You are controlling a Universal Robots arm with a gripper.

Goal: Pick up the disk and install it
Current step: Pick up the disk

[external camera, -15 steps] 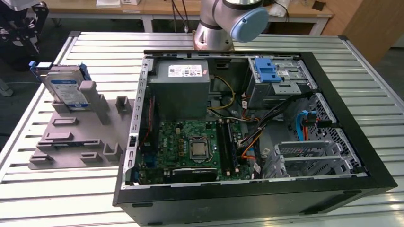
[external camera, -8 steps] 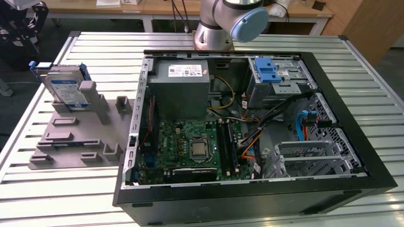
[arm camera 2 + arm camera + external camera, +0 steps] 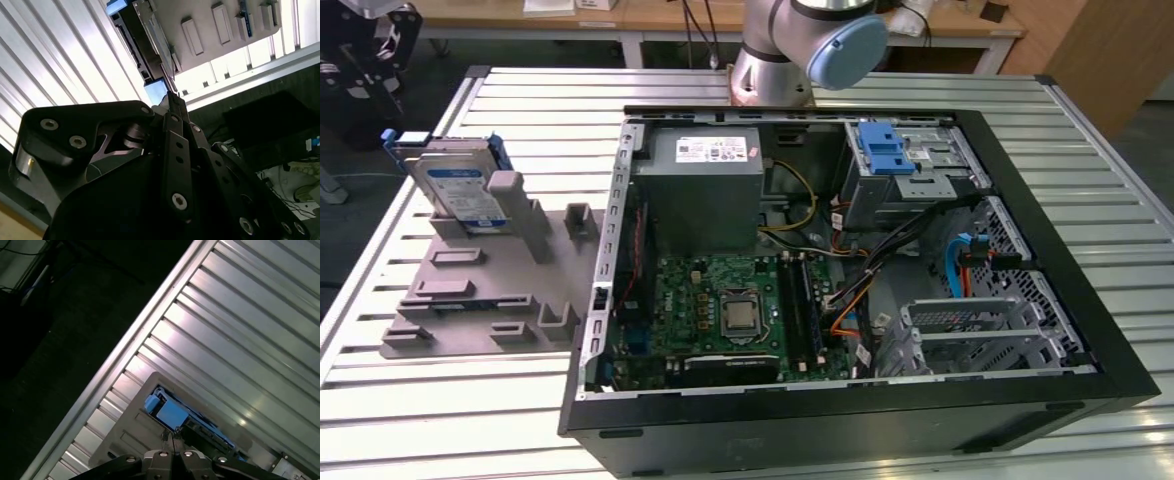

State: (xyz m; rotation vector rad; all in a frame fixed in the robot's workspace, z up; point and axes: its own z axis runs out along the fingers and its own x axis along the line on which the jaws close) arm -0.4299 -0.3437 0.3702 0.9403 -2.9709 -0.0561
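Note:
The disk (image 3: 460, 185) stands on edge in a grey holder (image 3: 467, 290) at the exterior view's left, its white-and-blue label facing out and a blue carrier frame around it. My gripper (image 3: 380, 90) hangs just behind and above it, near the table's far left corner. In the second wrist view the shut fingertips (image 3: 172, 97) point at the disk's (image 3: 145, 45) blue end. The first wrist view shows the gripper (image 3: 169, 439) closed, with nothing between the fingers, right over the disk's blue carrier (image 3: 170, 412).
An open black computer case (image 3: 1067, 300) fills the middle and right of the slatted metal table (image 3: 520, 110). Inside are a motherboard (image 3: 727, 310), a grey power supply (image 3: 707, 190) and a drive bay with a blue latch (image 3: 887, 150). The arm's base (image 3: 787, 50) stands behind the case.

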